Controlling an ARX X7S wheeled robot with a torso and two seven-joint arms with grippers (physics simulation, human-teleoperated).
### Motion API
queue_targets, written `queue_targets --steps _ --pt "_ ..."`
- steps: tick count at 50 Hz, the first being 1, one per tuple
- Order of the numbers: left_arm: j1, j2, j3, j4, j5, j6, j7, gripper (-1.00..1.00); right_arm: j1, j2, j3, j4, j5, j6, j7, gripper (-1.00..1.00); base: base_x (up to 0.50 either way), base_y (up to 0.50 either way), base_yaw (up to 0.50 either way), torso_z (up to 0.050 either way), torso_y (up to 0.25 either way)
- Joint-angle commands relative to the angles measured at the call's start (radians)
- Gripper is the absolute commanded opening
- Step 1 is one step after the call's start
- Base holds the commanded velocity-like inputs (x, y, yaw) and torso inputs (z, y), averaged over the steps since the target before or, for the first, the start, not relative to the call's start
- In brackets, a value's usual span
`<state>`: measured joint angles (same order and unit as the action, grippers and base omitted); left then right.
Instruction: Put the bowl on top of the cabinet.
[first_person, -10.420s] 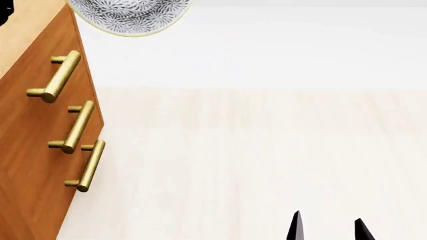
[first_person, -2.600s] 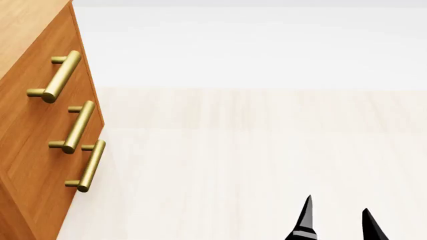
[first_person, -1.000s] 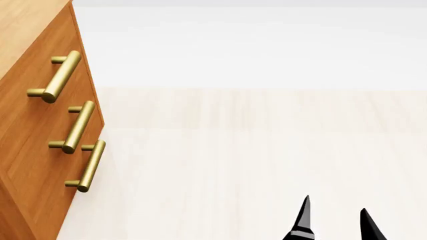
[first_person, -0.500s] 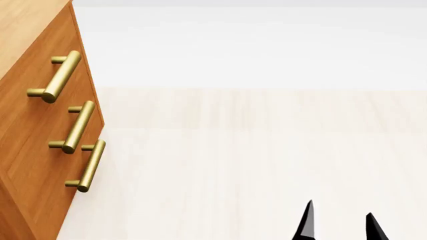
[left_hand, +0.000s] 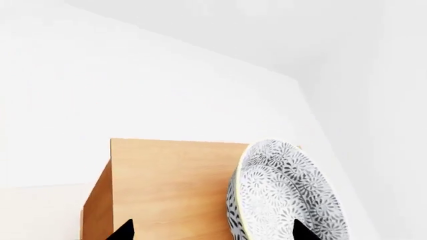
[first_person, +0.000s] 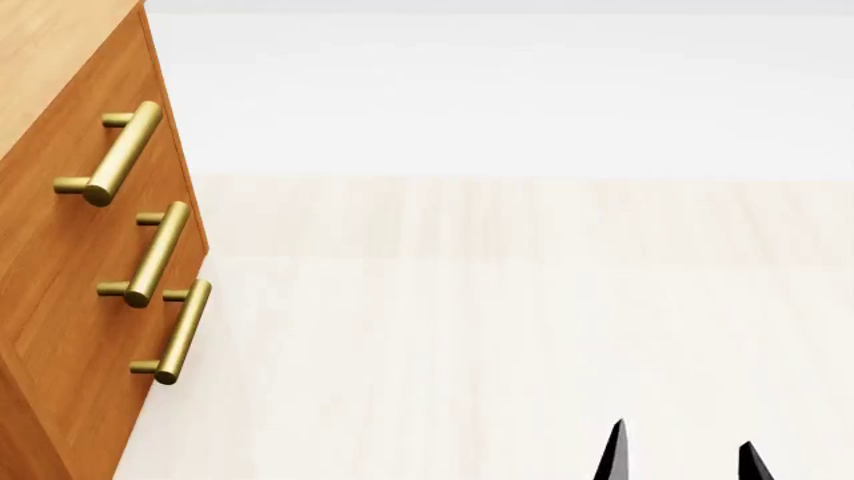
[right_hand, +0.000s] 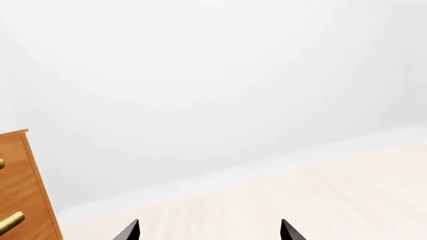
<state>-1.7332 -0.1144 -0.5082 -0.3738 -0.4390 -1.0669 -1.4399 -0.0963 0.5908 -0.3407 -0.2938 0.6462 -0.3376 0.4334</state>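
Since 0.5 s ago right gripper (first_person: 681, 462) tips have dropped lower in head view, now just 2 black points at bottom edge; 10.4 s ago bowl was visible at top left of head view, now gone from it. R fingers spread apart, nothing between them; in R wrist view gripper (right_hand: 209, 231) also apart, only tips showing, aimed at white wall and pale floor (right_hand: 320, 190), cabinet (right_hand: 20, 190) edge w/ brass handle (right_hand: 10, 221) off to one side. Left gripper (left_hand: 210, 231): 2 black tips wide apart, empty. One tip overlaps bowl (left_hand: 288, 195) in the pic, contact can't tell. Bowl sits on cabinet (left_hand: 173, 185) top, grey-black floral inside facing cam, pale rim, near top's edge. Head view: cabinet (first_person: 67, 280) at left, 3 brass bar handles (first_person: 118, 152) down its front, pale floor (first_person: 507, 330) beyond, L gripper not seen there.
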Motion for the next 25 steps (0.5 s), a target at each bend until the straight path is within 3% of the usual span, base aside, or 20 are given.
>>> queue_targets --steps 1,13,25 --pt "-0.023 0.007 0.051 0.113 -0.001 -0.138 -0.022 1.0 -0.036 0.001 0.009 -0.032 -0.038 -0.03 -0.001 1.0 0.0 0.0 0.0 0.0 0.0" --pt "-0.04 0.015 0.067 0.216 -0.018 -0.253 -0.035 1.0 -0.071 0.006 0.01 -0.065 -0.066 -0.052 0.004 1.0 0.0 0.0 0.0 0.0 0.0" --pt "-0.098 0.002 0.195 0.353 -0.02 -0.434 -0.049 1.0 -0.087 0.005 0.003 -0.081 -0.093 -0.058 0.006 1.0 0.0 0.0 0.0 0.0 0.0"
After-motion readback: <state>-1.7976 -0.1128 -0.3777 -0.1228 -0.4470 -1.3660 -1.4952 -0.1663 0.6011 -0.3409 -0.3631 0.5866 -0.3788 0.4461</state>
